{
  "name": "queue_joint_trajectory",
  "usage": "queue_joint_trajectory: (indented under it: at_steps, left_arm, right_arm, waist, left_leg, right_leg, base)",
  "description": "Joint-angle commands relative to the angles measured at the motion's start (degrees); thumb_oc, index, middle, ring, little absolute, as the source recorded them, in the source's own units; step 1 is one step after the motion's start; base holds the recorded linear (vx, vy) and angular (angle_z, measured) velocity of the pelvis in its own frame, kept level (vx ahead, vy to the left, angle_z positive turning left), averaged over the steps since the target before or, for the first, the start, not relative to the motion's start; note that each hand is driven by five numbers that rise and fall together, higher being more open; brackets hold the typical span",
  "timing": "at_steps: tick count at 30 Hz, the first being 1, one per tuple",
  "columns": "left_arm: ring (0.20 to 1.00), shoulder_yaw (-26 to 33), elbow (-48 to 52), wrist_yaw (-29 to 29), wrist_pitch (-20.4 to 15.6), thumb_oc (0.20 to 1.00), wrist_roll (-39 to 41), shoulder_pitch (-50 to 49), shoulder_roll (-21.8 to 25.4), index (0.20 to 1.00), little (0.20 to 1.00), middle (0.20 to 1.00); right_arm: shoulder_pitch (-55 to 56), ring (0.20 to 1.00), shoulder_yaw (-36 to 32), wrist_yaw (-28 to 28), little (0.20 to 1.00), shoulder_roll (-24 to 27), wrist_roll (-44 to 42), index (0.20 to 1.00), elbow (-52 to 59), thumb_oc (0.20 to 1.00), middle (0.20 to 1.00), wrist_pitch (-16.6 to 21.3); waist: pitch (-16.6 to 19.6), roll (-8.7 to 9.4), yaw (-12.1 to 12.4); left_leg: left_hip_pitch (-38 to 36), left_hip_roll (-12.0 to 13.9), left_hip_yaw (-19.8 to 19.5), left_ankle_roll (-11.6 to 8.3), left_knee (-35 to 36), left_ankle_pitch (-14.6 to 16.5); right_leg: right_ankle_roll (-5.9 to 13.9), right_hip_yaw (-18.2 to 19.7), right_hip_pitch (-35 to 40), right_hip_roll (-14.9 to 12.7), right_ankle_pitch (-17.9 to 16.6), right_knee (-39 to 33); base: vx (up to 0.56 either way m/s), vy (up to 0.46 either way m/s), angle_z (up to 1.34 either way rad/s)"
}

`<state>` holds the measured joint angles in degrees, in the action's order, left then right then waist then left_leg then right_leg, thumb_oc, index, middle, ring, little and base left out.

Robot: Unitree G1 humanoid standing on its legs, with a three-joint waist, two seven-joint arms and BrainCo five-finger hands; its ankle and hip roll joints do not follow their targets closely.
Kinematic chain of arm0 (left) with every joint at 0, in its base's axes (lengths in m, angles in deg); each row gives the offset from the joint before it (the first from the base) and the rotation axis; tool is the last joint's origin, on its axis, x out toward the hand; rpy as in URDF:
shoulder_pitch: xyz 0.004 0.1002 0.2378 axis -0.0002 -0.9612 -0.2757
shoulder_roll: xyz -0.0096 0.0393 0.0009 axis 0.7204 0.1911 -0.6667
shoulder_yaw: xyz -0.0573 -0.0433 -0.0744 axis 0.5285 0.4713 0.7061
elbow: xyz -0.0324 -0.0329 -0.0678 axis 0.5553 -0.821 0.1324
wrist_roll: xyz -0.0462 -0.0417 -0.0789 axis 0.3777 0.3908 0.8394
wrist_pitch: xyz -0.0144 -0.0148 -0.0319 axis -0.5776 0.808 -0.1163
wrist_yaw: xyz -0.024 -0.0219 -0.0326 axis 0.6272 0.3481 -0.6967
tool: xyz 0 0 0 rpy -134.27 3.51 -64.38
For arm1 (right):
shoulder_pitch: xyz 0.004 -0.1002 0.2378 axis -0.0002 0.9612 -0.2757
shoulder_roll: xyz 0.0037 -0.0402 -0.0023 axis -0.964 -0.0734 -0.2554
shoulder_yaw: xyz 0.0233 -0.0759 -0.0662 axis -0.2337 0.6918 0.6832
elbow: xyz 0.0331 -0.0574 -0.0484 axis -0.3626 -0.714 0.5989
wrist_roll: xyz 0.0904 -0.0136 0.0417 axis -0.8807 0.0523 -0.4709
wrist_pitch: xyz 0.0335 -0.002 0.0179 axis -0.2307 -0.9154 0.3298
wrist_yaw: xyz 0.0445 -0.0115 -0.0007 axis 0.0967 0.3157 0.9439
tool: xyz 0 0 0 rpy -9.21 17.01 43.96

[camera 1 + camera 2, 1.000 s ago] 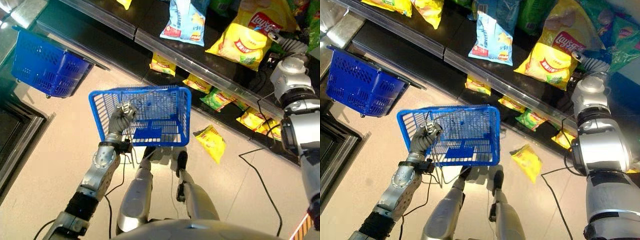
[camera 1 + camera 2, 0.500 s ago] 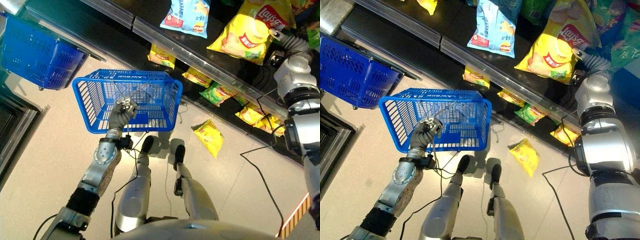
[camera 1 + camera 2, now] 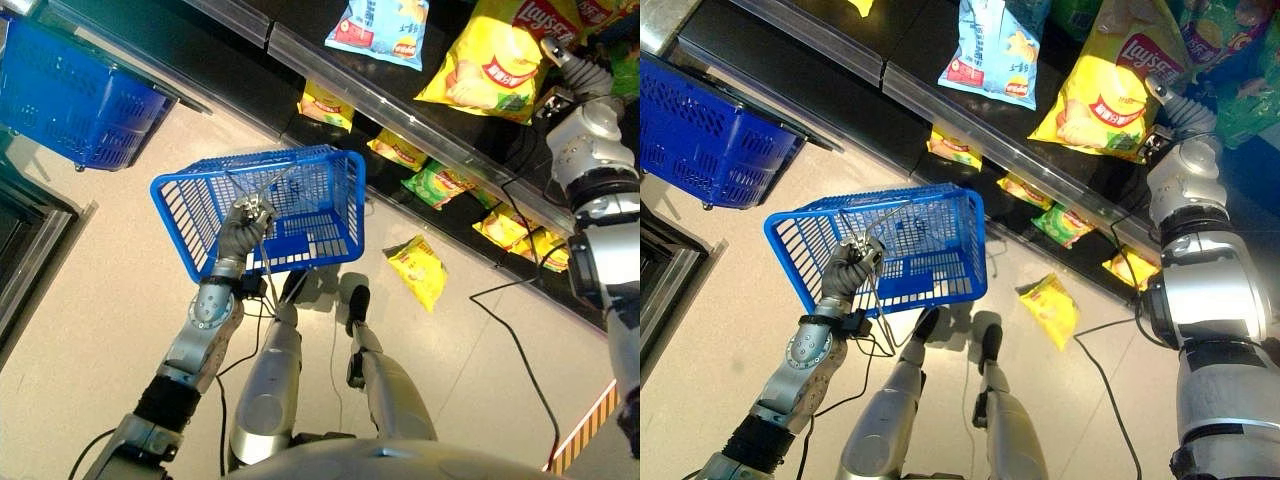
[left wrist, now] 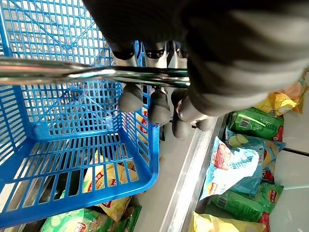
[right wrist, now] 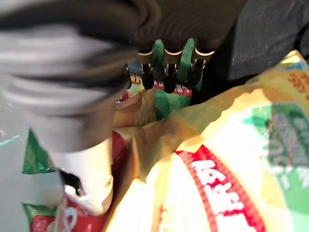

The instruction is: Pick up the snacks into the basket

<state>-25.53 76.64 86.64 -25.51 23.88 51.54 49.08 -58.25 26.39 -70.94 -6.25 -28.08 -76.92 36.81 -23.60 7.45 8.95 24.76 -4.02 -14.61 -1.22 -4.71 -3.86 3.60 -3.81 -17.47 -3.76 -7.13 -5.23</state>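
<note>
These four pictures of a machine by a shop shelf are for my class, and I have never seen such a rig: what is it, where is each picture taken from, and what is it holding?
It is a two-legged robot with two silver arms. Two pictures come from cameras on its head, looking down; the other two sit on its wrists. Its left hand is curled round the metal wire handle of a light blue plastic mesh basket, which hangs tilted above the floor. Its right hand reaches up to a big yellow crisp bag on the shelf, fingers straight against it. A small yellow snack packet lies on the floor, and a darker blue basket sits further off.

A shop: snack-stocked shelves [image 3: 400, 110] and shopping baskets [image 3: 75, 95].
</note>
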Motion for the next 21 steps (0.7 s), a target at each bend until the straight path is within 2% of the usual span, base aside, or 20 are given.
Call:
queue_joint_trajectory:
  at_steps: [1,2,15,18,21]
  left_arm:
    - [0.200,3.42,13.13,-1.47,-5.27,0.200,-0.69,0.31,0.13,0.200,0.200,0.200]
    - [0.200,3.33,13.14,-1.26,-5.39,0.200,-0.55,0.63,0.12,0.200,0.200,0.200]
    - [0.200,3.41,12.19,-0.75,-5.34,0.200,-0.65,1.58,-0.22,0.200,0.200,0.200]
    - [0.200,4.12,11.81,-0.11,-5.36,0.200,-0.83,1.76,-0.43,0.200,0.200,0.200]
    - [0.200,5.37,10.92,0.98,-5.19,0.200,-0.95,2.24,-1.38,0.200,0.200,0.200]
  right_arm:
    - [-5.69,0.363,4.45,0.82,0.363,0.11,-2.19,0.363,2.45,0.363,0.363,3.03]
    - [-5.86,0.200,4.27,0.34,0.200,-0.06,-2.36,0.200,2.53,0.200,0.200,3.36]
    - [-5.14,0.200,4.00,0.15,0.200,0.28,-2.69,0.200,4.30,0.200,0.200,4.09]
    - [-3.74,0.200,3.78,0.03,0.200,-0.31,-4.08,0.200,7.97,0.200,0.200,5.18]
    - [1.72,0.200,1.57,-0.77,0.200,-1.96,-7.81,0.200,19.05,0.200,0.200,8.80]
  waist:
    - [1.03,0.21,0.68]
    - [1.03,0.09,0.68]
    - [1.11,-0.09,0.48]
    - [1.11,0.07,-0.05]
    - [0.95,0.16,-0.96]
  left_leg:
    - [-2.30,-0.59,-0.22,-1.68,-1.31,4.46]
    - [-2.41,-0.58,-0.29,-1.69,-1.15,4.40]
    - [-2.59,-0.73,-0.59,-1.76,-0.67,4.25]
    - [-2.69,-0.66,-0.37,-1.76,-0.52,4.15]
    - [-3.00,-0.66,-0.10,-1.68,-0.44,4.07]
  right_leg:
    - [4.18,0.15,-0.60,-1.87,5.36,6.20]
    - [4.21,-0.01,-0.46,-1.93,5.35,6.09]
    - [4.29,-0.30,0.17,-2.33,5.35,5.44]
    - [4.24,-0.10,0.24,-2.29,5.33,5.37]
    - [4.30,0.32,0.37,-2.27,5.31,5.29]
  base:
    - [0.00,0.000,0.00]
    - [0.00,0.000,0.00]
    - [0.00,0.000,0.03]
    - [0.00,0.002,0.01]
    - [0.00,0.000,0.00]
